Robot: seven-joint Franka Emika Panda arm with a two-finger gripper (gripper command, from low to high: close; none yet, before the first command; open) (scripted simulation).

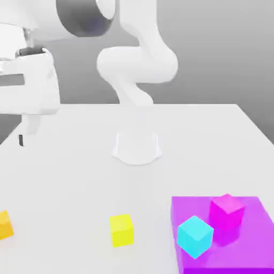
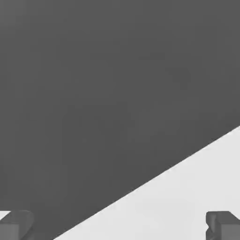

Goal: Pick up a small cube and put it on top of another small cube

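The small orange cube lies on the white table at the exterior view's left edge, partly cut off by the frame. A yellow cube of about the same size rests near the front, toward the middle. My gripper hangs high above the table's far left side, well apart from both cubes. In the hand view my gripper is open: its dark fingertips stand wide apart with nothing between them, over the table's edge and the dark floor.
A flat purple slab lies at the front of the exterior view's right. On it stand a cyan cube and a magenta cube. The arm's round base is mounted mid-table.
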